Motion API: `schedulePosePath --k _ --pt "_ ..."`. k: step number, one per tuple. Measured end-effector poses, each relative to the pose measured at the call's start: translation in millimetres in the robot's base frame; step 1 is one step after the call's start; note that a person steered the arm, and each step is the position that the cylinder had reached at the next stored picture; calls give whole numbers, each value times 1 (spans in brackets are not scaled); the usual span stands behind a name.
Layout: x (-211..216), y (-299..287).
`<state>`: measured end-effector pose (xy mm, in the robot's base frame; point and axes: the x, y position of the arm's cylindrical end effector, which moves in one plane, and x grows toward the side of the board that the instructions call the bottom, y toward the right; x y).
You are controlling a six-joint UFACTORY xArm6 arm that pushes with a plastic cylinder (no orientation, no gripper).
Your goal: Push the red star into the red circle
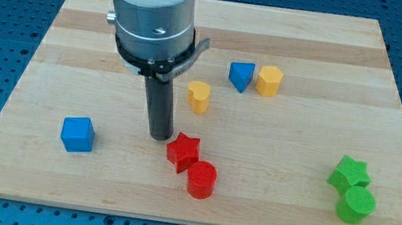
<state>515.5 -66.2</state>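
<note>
Tip at the red star

No claw shows, only a rod: my tip [160, 136] touches the red star [182, 151], which touches the red circle [201, 180] on the worktop [291, 206].

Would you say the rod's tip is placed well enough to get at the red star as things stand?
Probably yes. My tip sits right at the red star, on its upper-left side, with nothing between them. The red circle lies just beyond the star, toward the view's bottom right and seemingly touching it.
</note>
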Motion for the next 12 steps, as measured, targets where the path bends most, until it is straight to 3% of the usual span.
schedulePosePath --k 4,12 --pt "13 32" --pt "53 -18"
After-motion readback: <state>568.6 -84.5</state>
